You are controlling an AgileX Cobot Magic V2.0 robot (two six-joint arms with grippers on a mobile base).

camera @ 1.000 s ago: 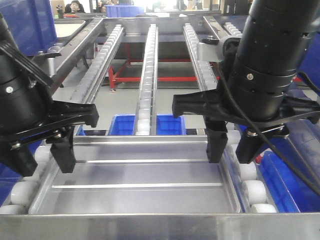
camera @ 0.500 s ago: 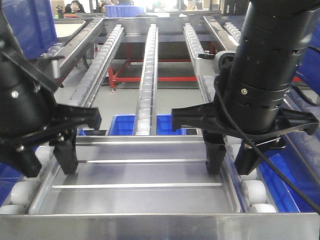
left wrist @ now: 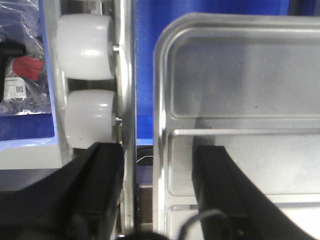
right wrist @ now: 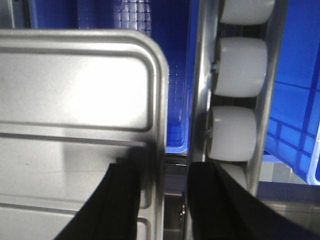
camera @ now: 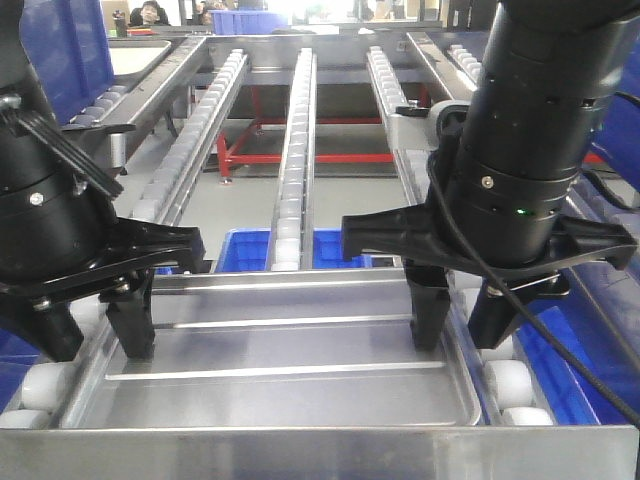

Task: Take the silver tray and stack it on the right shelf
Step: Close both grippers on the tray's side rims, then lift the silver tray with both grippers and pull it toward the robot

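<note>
Both arms point wrist-down over silver tray [camera: 280,390], which lies between left and right rollers. Left gripper [camera: 95,345] and right gripper [camera: 462,338] spread, straddling tray's side rims, unclamped. Since half-second ago: left gripper slightly lower, right unchanged.

Grey floor [camera: 350,195] is showing in the mid-distance, w/ a red steel frame [camera: 300,157] standing on it further back. Blue crates are sitting all round: a low centre crate [camera: 243,250], a tall L crate [camera: 70,50], a lower R crate [camera: 575,385] and a far-back crate [camera: 240,20]. Bright light [camera: 300,8] is flooding in at the far end. A person [camera: 152,13] is showing back there, top L. In the L wrist view a clear bag [left wrist: 22,70] w/ a red label is lying on blue.
</note>
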